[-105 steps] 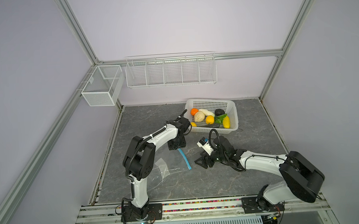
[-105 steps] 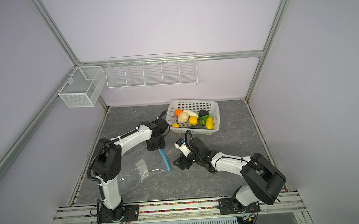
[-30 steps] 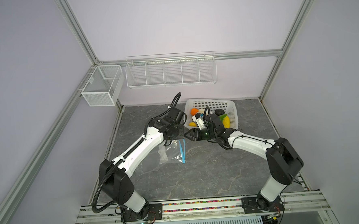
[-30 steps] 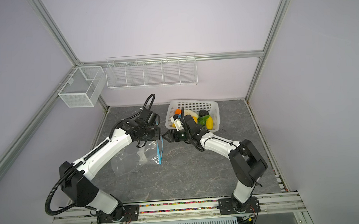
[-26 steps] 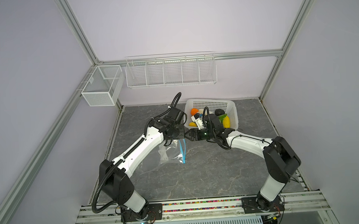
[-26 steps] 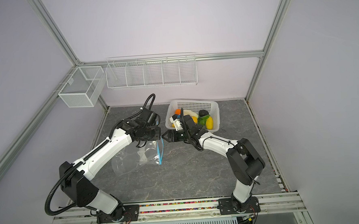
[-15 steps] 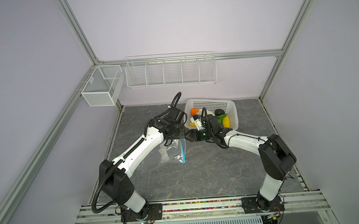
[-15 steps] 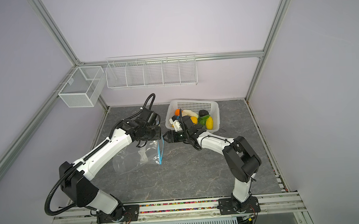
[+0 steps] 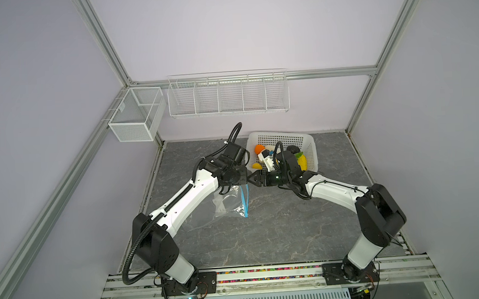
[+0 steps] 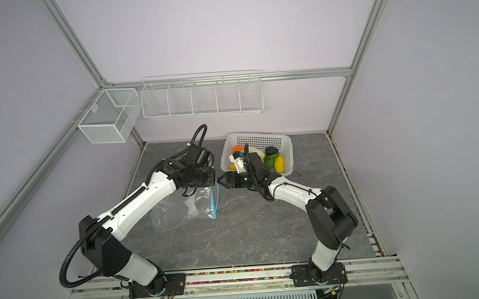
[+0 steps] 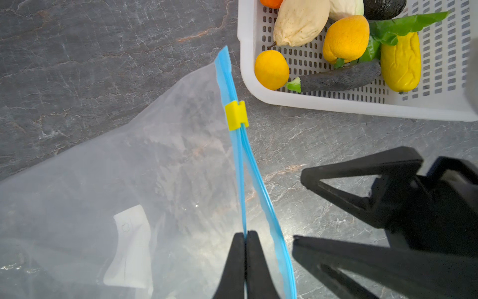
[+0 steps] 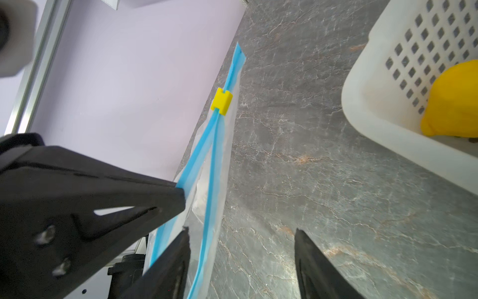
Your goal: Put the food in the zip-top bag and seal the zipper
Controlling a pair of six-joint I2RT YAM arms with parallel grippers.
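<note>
**Bag mouth pinched by left gripper, right gripper spread beside it**

The grey marbled tabletop [image 9: 265, 233] is seen in both top views, with both arms reaching toward its middle.

The zip-top bag [image 9: 227, 204] [image 10: 179, 212] is found left of the white perforated basket [image 9: 285, 139] [image 10: 260, 142]. It is held up by its mouth edge, while its lower part is draped onto the tabletop. A white label patch [image 11: 132, 246] is visible through the clear plastic.

The basket is set near the back wall, apart from the bag. The food [image 11: 346, 38] is seen lying in it: yellow and orange round pieces, cream-white pieces, a yellow corn-like piece, a dark piece with a green stalk and a green leaf.

The left gripper [image 11: 245, 238] [image 9: 245, 182] is closed tight, and one lip of the zipper [image 11: 239, 155] [image 12: 212, 155] is clamped between its fingertips.

The right gripper [image 12: 240, 233] [image 9: 251, 178] is pointed at the left one with its jaws spread wide, and nothing is held in them. Its tips are placed just beside the zipper's free lip. Whether that lip is touched cannot be told.

The zipper is shown as a light-blue strip hanging nearly upright in the top views [image 10: 214, 199]. Its two lips are parted between the grippers and the small yellow slider [image 11: 236, 115] [image 12: 221, 101], which is set near the strip's far end.
</note>
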